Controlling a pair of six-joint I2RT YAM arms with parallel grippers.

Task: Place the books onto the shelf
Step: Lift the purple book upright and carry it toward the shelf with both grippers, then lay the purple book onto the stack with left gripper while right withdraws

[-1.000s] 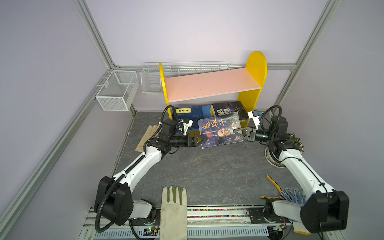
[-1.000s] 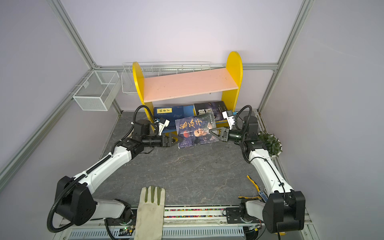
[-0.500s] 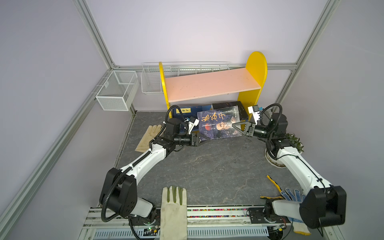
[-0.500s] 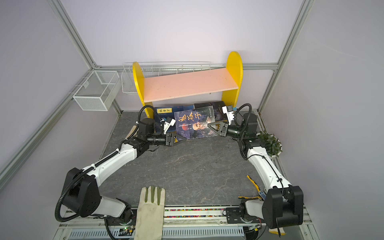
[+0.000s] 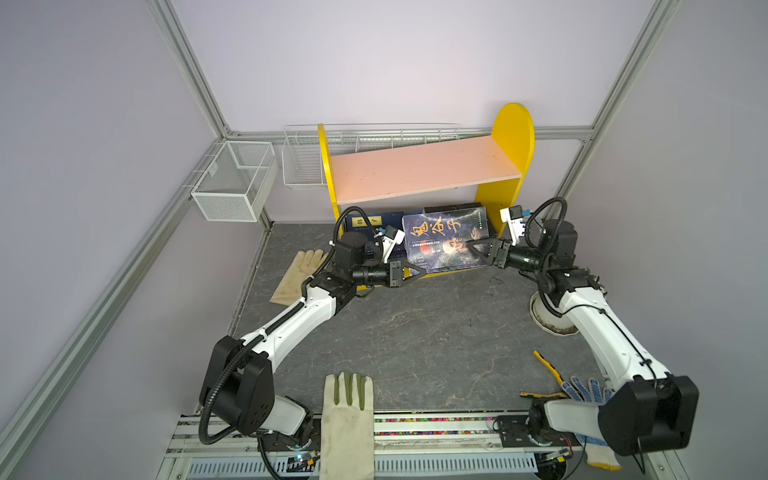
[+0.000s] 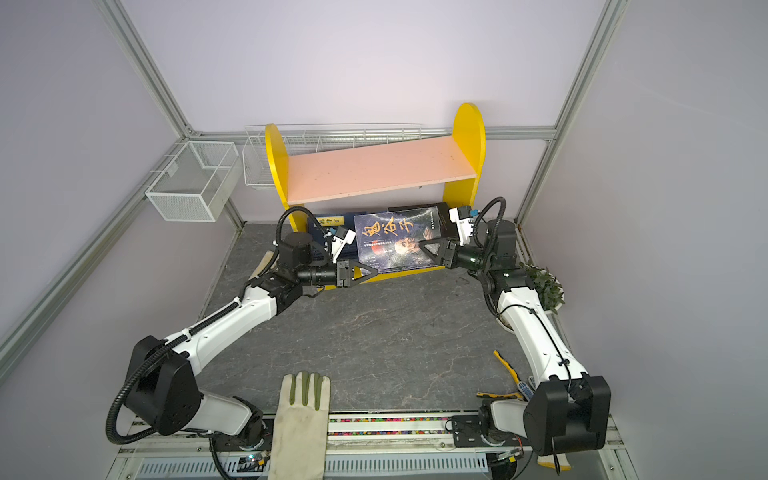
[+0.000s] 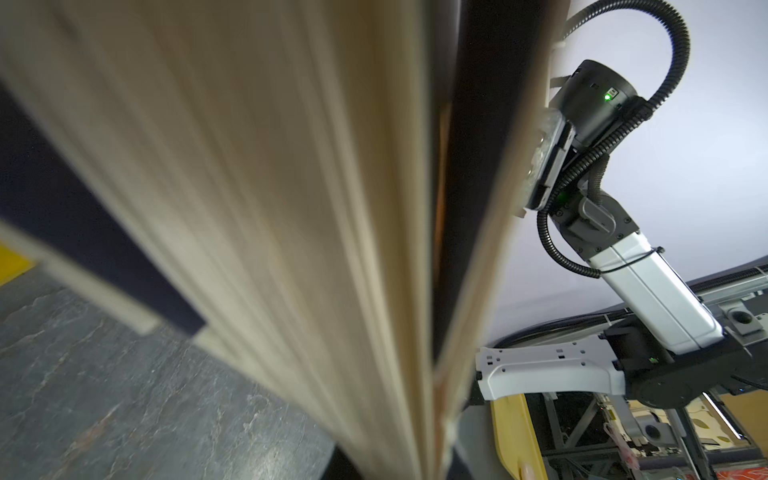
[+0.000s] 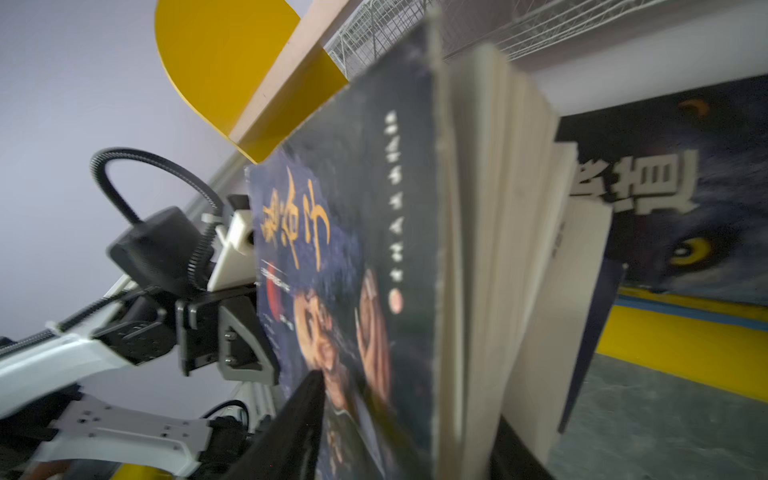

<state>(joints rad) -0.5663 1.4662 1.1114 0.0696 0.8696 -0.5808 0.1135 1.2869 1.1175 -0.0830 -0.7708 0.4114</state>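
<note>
Two pincers attend one dark, picture-covered book (image 5: 446, 239) at the front of the shelf (image 5: 513, 137), beneath its pink upper board. Outboard of the left pincer (image 5: 422, 272), a tan glove (image 5: 299, 274) lies flat on the table (image 5: 415, 332). On the left pincer the jaws are together, clamped on the book's lower corner on that side; its wrist view is filled by blurred page edges. Just behind this pincer, a navy book (image 5: 365, 222) with a yellow label stands on the lower tier. The clamped book stands between the two pincers, cover outward and tilted, with its lower edge at the front lip of the lower tier; contact with the lip cannot be confirmed. On the right pincer (image 5: 478, 248) the jaws are apart, straddling the book's opposite edge, with one finger (image 8: 299, 415) in front of the cover and the pages fanning loose. Beyond this pincer, behind the book, a wolf-cover book (image 8: 685, 208) stands on the same tier.
</note>
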